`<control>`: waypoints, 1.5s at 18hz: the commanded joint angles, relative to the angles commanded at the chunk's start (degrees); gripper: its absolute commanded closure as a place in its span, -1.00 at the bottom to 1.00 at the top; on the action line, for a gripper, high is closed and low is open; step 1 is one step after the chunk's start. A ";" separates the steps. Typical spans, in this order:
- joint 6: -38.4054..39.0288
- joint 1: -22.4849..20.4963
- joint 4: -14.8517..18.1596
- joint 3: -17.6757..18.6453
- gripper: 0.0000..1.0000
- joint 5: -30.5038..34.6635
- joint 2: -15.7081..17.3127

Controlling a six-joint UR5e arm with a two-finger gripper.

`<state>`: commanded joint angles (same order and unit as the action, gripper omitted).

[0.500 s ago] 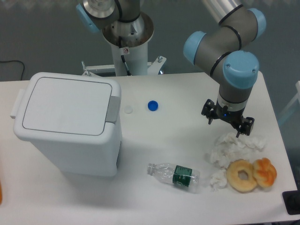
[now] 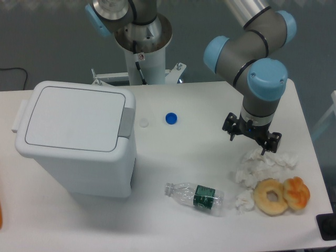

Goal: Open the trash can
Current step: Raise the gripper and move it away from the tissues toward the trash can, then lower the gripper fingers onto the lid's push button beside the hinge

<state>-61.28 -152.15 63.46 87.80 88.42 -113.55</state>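
The trash can point(image 2: 79, 139) stands at the table's point(image 2: 184, 178) left side, its lid point(image 2: 73, 118) flat and closed, grey tab point(image 2: 127, 122) on its right edge. A blue cap point(image 2: 170, 118) lies beyond, a plastic bottle point(image 2: 195, 196) nearer the front. Well right, the gripper point(image 2: 251, 137) hovers with fingers spread and empty above crumpled tissue point(image 2: 257, 165), beside a doughnut point(image 2: 271, 197).

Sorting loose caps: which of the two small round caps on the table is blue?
The blue plastic bottle cap, lying right of the pale, near-white round cap, which sits closer to the white trash can.
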 joint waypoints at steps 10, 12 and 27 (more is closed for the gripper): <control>14.58 4.13 0.00 -1.93 -1.00 -1.75 4.56; 19.51 5.27 0.00 -1.93 -0.97 -4.11 5.88; 37.98 13.18 0.53 -1.85 1.00 -16.96 15.64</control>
<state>-23.30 -138.96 63.98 85.96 71.46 -97.92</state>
